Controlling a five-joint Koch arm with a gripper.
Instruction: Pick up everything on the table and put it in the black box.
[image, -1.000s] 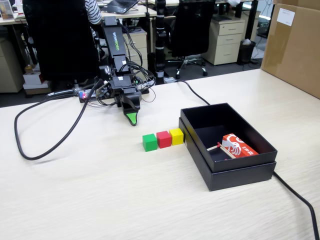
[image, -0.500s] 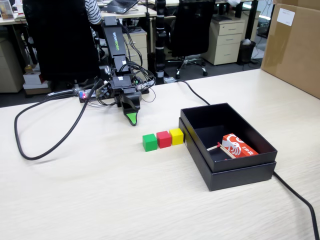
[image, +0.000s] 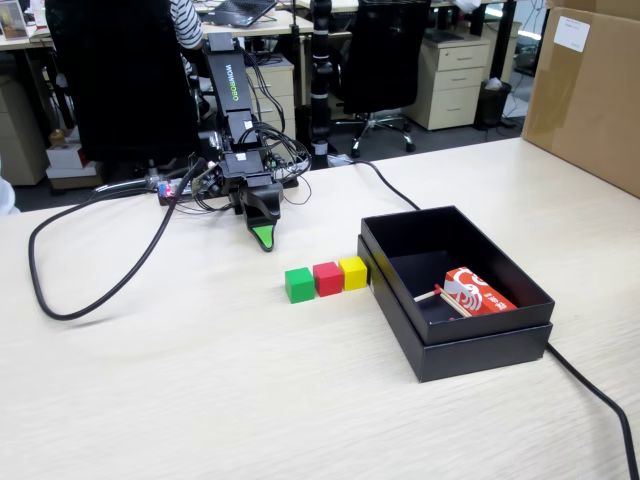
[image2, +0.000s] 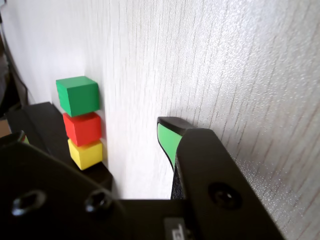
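You have three cubes, green cube (image: 298, 284), red cube (image: 328, 278), yellow cube (image: 352, 272), in a touching row on the table (image: 200, 380) beside the black box (image: 480, 340), which holds one printed packet (image: 478, 292) and two sticks (image: 445, 299); whether the gripper (image: 263, 238) is parted, you cannot tell.

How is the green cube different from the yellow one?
The green cube sits at the row's far end from the black box; the yellow cube sits right beside the box. The colours differ. Both look the same size and rest flat on the table, flanking the red cube.
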